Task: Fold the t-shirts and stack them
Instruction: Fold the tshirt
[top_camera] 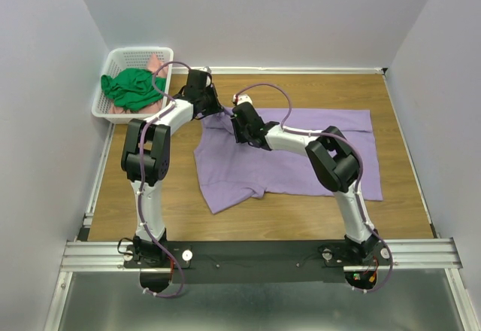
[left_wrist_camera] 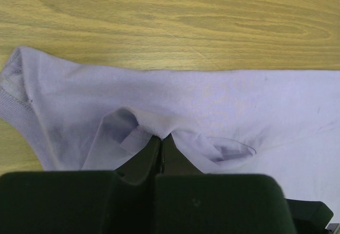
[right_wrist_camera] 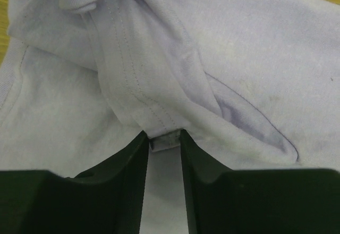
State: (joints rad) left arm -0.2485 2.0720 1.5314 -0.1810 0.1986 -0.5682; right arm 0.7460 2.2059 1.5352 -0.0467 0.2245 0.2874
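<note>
The wooden table (top_camera: 406,98) carried the lavender t-shirt (top_camera: 301,158), spread mostly flat from the centre of the top view out toward 3 o'clock. Its 10 o'clock corner was bunched up where both arms met.

The left claw (left_wrist_camera: 162,141) was fully closed on a raised pinch of lavender cloth near the shirt's far edge. The right claw (right_wrist_camera: 163,138) stood part open just beside it toward 3 o'clock. Its jaws straddled a stitched hem (right_wrist_camera: 138,80), and a small tab of that hem sat between the tips. I judged it not yet pinched.

The step in hand looked like taking a second hold so that corner could be pulled out before folding. To do it well, the right claw needed to close on the hem alone, not on the layer beneath it. Both claws would then lift together and draw apart toward 9 and 3 o'clock, keeping the cloth taut and low. The hem was twisted, so a grab too deep risked folding the wrinkle in.

The white lattice basket (top_camera: 120,60) sat at 10 o'clock on the table, well apart from the spread shirt. It held a crumpled green t-shirt (top_camera: 131,89) on top. A pink t-shirt (top_camera: 154,62) showed beneath it at the basket's 1 o'clock side. Both awaited folding.
</note>
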